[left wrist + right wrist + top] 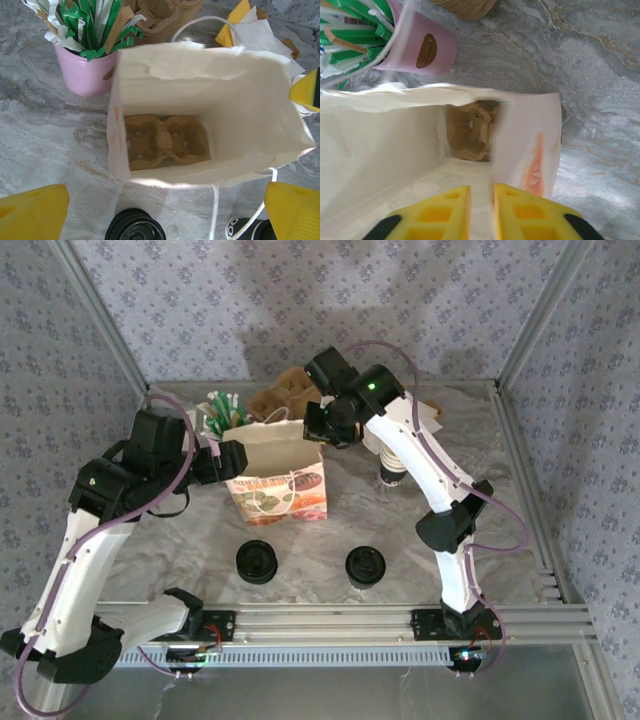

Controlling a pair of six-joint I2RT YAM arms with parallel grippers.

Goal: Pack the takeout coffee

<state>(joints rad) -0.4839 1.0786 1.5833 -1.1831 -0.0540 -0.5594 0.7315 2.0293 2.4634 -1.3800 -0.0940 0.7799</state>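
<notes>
We see the paper bag [277, 480] standing open in the middle of the marbled surface [180, 540], with a brown pulp cup carrier [165, 142] lying flat on its bottom.

The takeout coffee [365, 566] sits outside the bag, on the surface in front of it and toward the arm bases. From above we see mostly its black lid. A low pile of black lids [257, 561] sits to its left, apart from it.

The left gripper [225, 460] is spread wide and holds nothing, hovering at the bag's left side. In its wrist view the coffee [245, 230] peeks in at the bottom edge, partly behind the bag's white handle cord and just inside the gripper's right-hand finger. It is not between the fingers.

The right gripper [481, 200] hangs over the bag's mouth near its far right rim. Its yellow fingers stand a narrow slit apart with no cup between them. We cannot tell whether the bag's paper touches them. The coffee lies well apart from this gripper, on the near side of the bag.

A pink cup [85, 70] of green and white packets stands behind the bag's left corner.
</notes>
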